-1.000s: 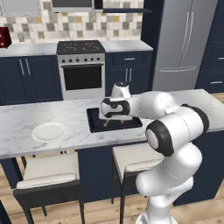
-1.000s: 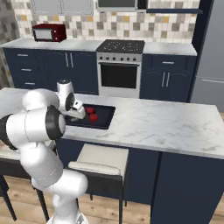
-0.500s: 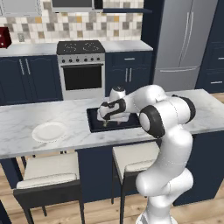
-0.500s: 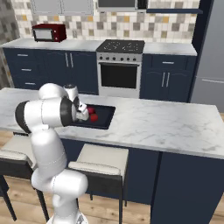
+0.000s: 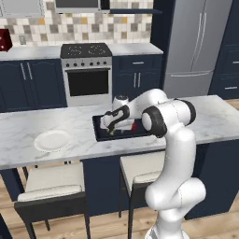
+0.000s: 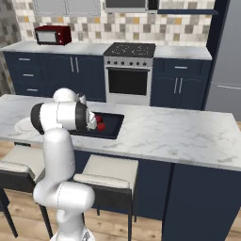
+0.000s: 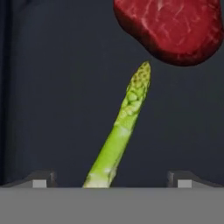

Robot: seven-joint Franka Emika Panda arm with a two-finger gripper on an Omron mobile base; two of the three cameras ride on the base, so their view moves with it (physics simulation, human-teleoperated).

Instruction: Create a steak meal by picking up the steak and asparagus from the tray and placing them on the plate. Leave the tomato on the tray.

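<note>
In the hand view the yellow-green asparagus [image 7: 123, 127] lies on the black tray's floor [image 7: 52, 87], its tip pointing at the dark-red marbled steak [image 7: 175, 28] just beyond it. My gripper [image 7: 111, 180] is open, its two fingertips [image 7: 41, 179] standing either side of the stalk's near end without touching it. From the left base view the gripper [image 5: 112, 131] hangs low over the tray [image 5: 100, 133]. The white plate [image 5: 52, 140] sits to the tray's left on the counter. Two red lumps [image 6: 100, 125] lie in the tray [image 6: 113, 127]; I cannot tell the tomato from the steak there.
The marble island counter [image 5: 28, 128] carries the tray and the plate. Two stools [image 5: 51, 179] stand under its near edge. A stove [image 5: 86, 70] and a fridge [image 5: 196, 42] line the back wall.
The arm has folded forward and the hand has come down closer to the tray, over the asparagus. The jaws stay wide apart.
</note>
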